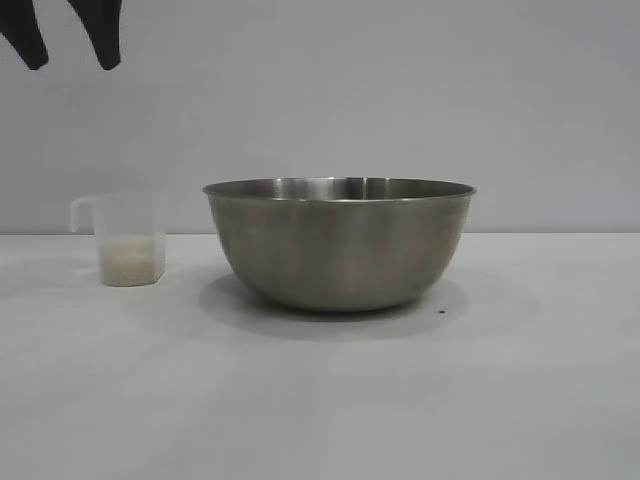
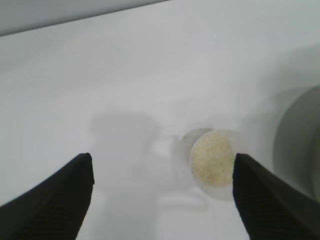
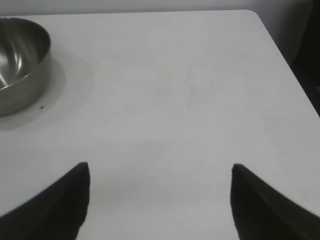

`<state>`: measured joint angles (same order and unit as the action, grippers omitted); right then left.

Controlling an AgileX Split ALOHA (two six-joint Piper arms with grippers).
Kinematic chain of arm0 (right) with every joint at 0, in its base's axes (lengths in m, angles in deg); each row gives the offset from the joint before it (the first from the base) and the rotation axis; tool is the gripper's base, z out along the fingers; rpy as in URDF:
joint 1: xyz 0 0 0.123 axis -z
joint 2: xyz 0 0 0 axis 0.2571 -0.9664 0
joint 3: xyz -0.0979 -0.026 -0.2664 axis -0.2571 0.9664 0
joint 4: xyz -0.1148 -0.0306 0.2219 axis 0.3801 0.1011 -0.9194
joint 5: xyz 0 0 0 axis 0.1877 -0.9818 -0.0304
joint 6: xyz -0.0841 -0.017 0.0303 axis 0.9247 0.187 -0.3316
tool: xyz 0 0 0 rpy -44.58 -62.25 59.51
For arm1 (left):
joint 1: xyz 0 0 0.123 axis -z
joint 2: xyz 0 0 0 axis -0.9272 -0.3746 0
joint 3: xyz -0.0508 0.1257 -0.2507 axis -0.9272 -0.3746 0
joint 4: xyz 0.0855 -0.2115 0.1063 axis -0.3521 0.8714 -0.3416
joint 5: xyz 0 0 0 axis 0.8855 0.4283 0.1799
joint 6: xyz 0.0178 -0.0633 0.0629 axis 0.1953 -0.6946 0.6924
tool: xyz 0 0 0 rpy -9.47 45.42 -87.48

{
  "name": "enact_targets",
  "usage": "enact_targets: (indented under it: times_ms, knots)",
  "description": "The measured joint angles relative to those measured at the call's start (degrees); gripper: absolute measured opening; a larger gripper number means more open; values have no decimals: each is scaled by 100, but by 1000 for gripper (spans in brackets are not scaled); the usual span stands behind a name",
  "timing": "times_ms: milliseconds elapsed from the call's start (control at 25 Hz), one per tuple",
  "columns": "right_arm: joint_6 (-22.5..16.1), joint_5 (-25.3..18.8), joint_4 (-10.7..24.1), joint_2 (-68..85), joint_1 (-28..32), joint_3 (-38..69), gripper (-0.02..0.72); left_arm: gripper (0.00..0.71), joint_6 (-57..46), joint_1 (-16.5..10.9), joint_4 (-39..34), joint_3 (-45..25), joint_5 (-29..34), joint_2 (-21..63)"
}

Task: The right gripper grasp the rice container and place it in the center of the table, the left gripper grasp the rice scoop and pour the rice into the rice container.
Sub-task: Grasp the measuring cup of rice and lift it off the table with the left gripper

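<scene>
The rice container [image 1: 340,245], a wide steel bowl, stands in the middle of the white table [image 1: 320,400]; it also shows at the edge of the right wrist view [image 3: 20,60]. To its left stands the rice scoop [image 1: 128,238], a translucent cup with its handle pointing left and rice [image 1: 132,260] in its bottom. My left gripper [image 1: 72,62] hangs open high above the scoop, empty. From the left wrist, the rice [image 2: 212,159] lies below, close to one finger. My right gripper [image 3: 160,167] is open over bare table, apart from the bowl.
A small dark speck [image 1: 442,312] lies on the table by the bowl's right side. The table's far corner and edge [image 3: 270,35] show in the right wrist view, with a dark area beyond them.
</scene>
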<state>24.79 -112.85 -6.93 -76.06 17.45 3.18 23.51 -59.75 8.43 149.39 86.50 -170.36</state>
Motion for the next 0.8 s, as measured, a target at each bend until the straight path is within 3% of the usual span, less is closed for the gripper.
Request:
enact_targets:
  times_ms: [200,480,600,800]
  knots:
    - [0,0,0,0,0,0,515,505,-88,0,0,-73,772,259]
    - [0,0,0,0,0,0,515,505,-178,0,0,-1042,837,942]
    - [0,0,0,0,0,0,515,505,-238,0,21,-1675,622,1344]
    - [0,0,0,0,0,0,515,505,-282,0,29,-2965,-581,2024]
